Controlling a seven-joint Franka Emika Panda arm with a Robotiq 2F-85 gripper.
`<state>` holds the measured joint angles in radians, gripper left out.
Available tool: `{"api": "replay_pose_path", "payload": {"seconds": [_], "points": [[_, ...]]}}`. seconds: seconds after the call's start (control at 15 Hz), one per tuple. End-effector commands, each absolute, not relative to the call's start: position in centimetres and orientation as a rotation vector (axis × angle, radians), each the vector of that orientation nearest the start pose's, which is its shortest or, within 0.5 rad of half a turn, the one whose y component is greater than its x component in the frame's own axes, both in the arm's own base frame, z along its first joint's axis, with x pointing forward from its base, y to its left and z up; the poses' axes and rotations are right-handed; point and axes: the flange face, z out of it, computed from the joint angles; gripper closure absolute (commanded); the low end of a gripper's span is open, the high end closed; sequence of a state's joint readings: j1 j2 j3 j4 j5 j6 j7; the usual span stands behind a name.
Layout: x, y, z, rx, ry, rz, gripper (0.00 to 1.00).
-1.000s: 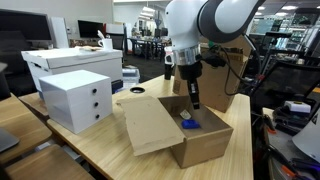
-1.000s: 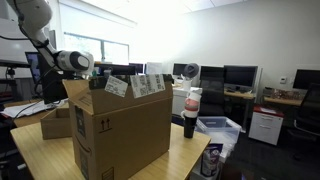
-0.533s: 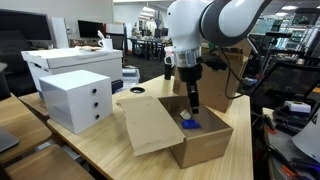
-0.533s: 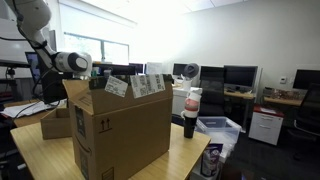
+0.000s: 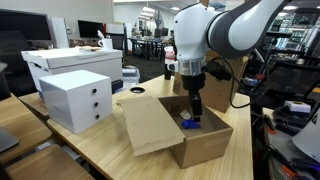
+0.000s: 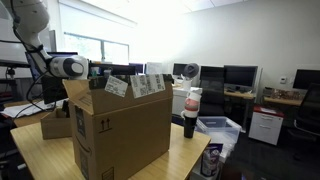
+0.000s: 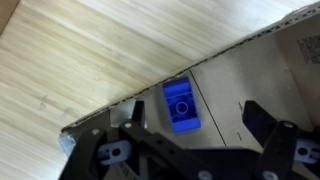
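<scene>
An open cardboard box [image 5: 205,140] stands on the wooden table [image 5: 100,150], its flap leaning out toward the left. A small blue block [image 5: 188,124] lies flat on the box floor. My gripper [image 5: 195,112] reaches down into the box just above the block. In the wrist view the blue block [image 7: 181,104] rests on the cardboard floor [image 7: 250,70], free between my spread black fingers [image 7: 262,122]; the gripper [image 7: 195,118] is open and holds nothing. From the far side of the box [image 6: 120,125], only the arm [image 6: 65,67] shows behind its wall.
A white drawer unit [image 5: 78,98] and a white carton [image 5: 70,62] stand on the table beside the box. A tall brown box [image 5: 235,80] is behind the arm. A dark bottle [image 6: 190,112] and a small cardboard box [image 6: 58,122] flank the big box.
The jaws have spread wide and the blue block now lies free on the box floor. The arm has shifted slightly over the box.
</scene>
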<state>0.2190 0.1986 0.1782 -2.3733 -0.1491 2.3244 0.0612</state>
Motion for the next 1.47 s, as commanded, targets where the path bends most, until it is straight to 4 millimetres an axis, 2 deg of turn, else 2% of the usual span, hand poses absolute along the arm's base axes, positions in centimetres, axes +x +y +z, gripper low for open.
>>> {"api": "replay_pose_path", "payload": {"seconds": [0.0, 0.47, 1.4], "points": [[43.5, 18.1, 21.9, -3.151, -0.745, 0.319, 0.00], [42.6, 17.4, 20.7, -3.159, -0.765, 0.267, 0.00], [43.1, 15.9, 18.0, -3.195, -0.834, 0.270, 0.00]]}}
